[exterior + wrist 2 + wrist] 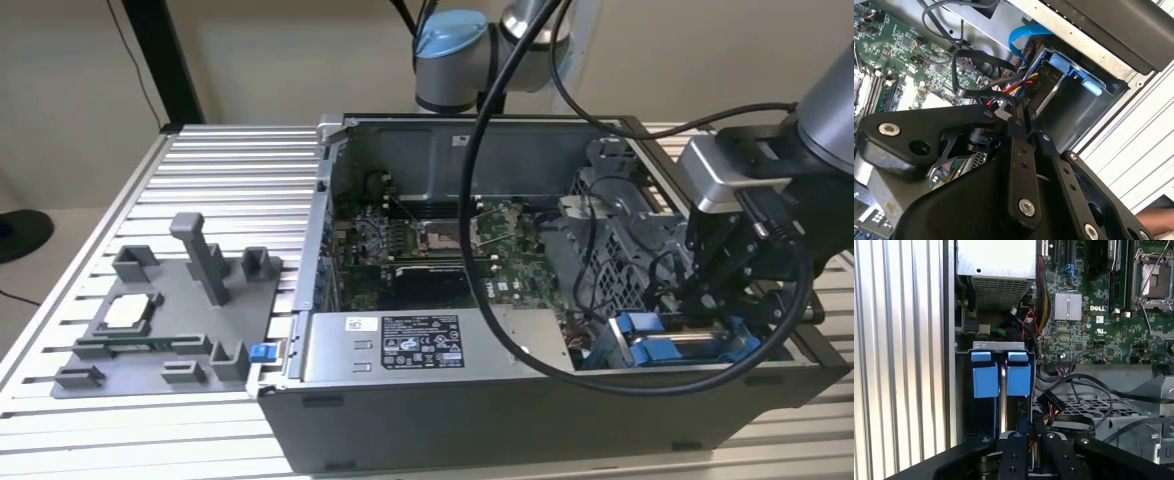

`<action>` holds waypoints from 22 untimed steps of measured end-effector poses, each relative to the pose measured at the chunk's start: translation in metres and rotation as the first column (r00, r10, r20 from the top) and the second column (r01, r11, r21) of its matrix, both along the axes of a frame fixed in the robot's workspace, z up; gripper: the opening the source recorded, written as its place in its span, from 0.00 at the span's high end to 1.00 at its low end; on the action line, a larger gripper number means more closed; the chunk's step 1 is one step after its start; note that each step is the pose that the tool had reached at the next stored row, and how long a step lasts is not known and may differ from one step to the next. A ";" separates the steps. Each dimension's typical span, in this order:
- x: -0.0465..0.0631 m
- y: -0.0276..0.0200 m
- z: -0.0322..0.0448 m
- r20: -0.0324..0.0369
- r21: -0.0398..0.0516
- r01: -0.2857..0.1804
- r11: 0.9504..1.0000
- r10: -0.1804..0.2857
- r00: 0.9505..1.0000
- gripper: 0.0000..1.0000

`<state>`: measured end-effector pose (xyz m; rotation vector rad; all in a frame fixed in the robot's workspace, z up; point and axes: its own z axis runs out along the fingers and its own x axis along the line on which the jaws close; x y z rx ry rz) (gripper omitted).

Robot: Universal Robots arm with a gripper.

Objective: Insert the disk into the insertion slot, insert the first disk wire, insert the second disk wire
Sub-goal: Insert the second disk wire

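The disk [1002, 390] stands on edge in the insertion slot [999, 346], its silver edge showing between two blue tabs [985, 375]. In the exterior view the disk [687, 340] sits low in the case's front corner, on that view's right. My gripper [707, 300] hangs just above it. In both wrist views the fingers [1014, 457] are almost together, and the gripper [1031, 437] looks shut on a thin black wire plug beside the disk. A black wire [979, 55] loops down to the gripper [1026, 127]. A red, yellow and black wire bundle [1019, 85] lies by the slot [1074, 105].
The open case holds a motherboard [427, 240], a labelled grey power supply box [420, 345] and a perforated metal cage [1094, 410] close beside the gripper. A blue flat cable [1024, 35] curves above the bay. A grey fixture tray [160, 320] sits on the ribbed table [200, 170].
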<state>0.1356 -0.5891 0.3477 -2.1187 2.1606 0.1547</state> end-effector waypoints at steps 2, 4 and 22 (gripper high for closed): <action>0.000 0.0000 -0.0005 0.001 0.000 0.000 1.000 0.000 1.000 1.00; 0.000 -0.0001 -0.0008 0.001 0.000 0.000 1.000 0.000 1.000 1.00; 0.000 -0.0004 -0.0063 0.006 -0.012 0.000 1.000 0.000 1.000 1.00</action>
